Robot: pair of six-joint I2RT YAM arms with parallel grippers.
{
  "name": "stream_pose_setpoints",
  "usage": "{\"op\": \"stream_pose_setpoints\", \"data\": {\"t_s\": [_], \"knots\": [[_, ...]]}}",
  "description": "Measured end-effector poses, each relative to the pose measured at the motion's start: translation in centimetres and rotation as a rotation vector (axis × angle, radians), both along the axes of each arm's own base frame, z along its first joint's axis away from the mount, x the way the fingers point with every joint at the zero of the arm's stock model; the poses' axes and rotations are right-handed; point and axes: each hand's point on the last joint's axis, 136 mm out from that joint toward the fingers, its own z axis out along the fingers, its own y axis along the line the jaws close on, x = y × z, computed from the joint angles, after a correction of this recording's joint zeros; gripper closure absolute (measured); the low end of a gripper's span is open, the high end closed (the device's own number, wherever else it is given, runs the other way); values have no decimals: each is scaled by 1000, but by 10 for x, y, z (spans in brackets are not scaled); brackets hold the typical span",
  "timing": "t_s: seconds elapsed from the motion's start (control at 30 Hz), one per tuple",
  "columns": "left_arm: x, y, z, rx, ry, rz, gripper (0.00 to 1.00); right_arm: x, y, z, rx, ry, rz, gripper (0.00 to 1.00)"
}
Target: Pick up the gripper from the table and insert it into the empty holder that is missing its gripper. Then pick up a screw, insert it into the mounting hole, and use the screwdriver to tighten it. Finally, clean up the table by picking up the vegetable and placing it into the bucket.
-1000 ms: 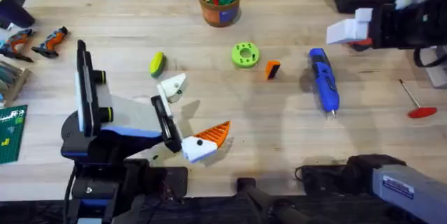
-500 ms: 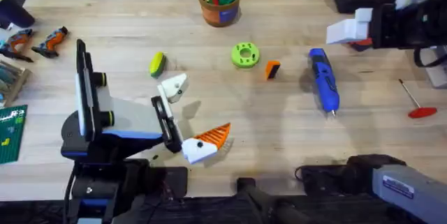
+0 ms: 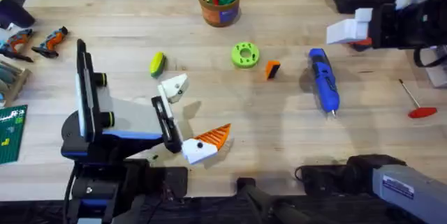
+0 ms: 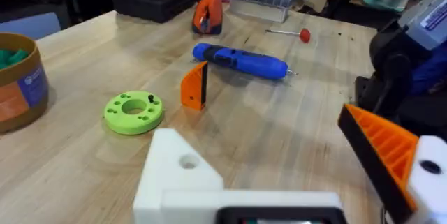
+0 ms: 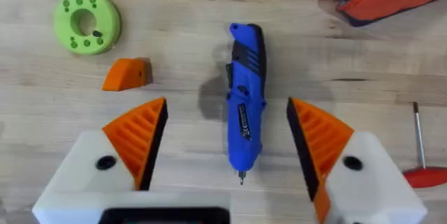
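Since the right tool (image 5: 227, 109) hangs wide open and empty above the screwdriver (image 3: 324, 81), not the gripper (image 3: 272, 69), closing there would take the wrong thing first. The gripper stands on edge on the tabletop (image 3: 293, 147), between the green disc (image 3: 245, 55) and the screwdriver, so a finger coming down carelessly could topple it or shove it away. Pinched askew, so small a wedge might twist and fail to seat in the holder (image 3: 173, 86). The left tool (image 3: 202, 105) is also spread wide and holds nothing, its bare holder lying near the vegetable (image 3: 157, 63).
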Motion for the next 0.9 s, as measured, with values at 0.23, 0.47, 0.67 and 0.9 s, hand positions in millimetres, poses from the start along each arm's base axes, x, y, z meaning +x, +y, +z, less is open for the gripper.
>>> {"op": "stream_pose_setpoints", "data": {"t_s": [0.23, 0.47, 0.67, 0.9], "knots": [[0, 0, 0, 0, 0, -1, 15, 0, 0, 0, 0, 0, 0, 9], [0, 0, 0, 0, 0, -1, 15, 0, 0, 0, 0, 0, 0, 10], [0, 0, 0, 0, 0, -1, 15, 0, 0, 0, 0, 0, 0, 12], [0, 0, 0, 0, 1, -1, 15, 3, 0, 2, 0, -14, 0, 10]]}}
